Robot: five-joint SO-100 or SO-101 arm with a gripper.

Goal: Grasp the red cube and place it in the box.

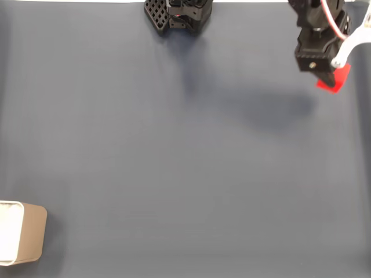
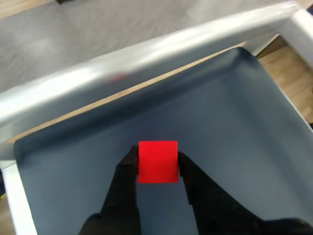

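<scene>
We see a dark grey-blue mat [image 1: 174, 174] covering the whole table in the fixed view; in the wrist view its far edge meets a pale metal rail [image 2: 146, 54] that runs from lower left to upper right. The arm's black base [image 1: 177, 14] sits at the top edge of the fixed view, left of centre.

The box [image 1: 32, 237] stands at the lower left edge of the fixed view, tan outside and white inside, its long side running up and down the picture, well apart from everything else.

The gripper [image 1: 331, 78] is at the upper right of the fixed view, close to the mat's right edge. In the wrist view its 2 black fingers [image 2: 124, 171] press the left and right faces of the red cube [image 2: 157, 161], so the gripper [image 2: 157, 164] is closed on it. The cube has no long axis; 1 flat face is turned squarely to the wrist camera, edges level. In the fixed view only a corner of the cube [image 1: 335, 83] shows below the gripper. It is held clear of the mat.
</scene>
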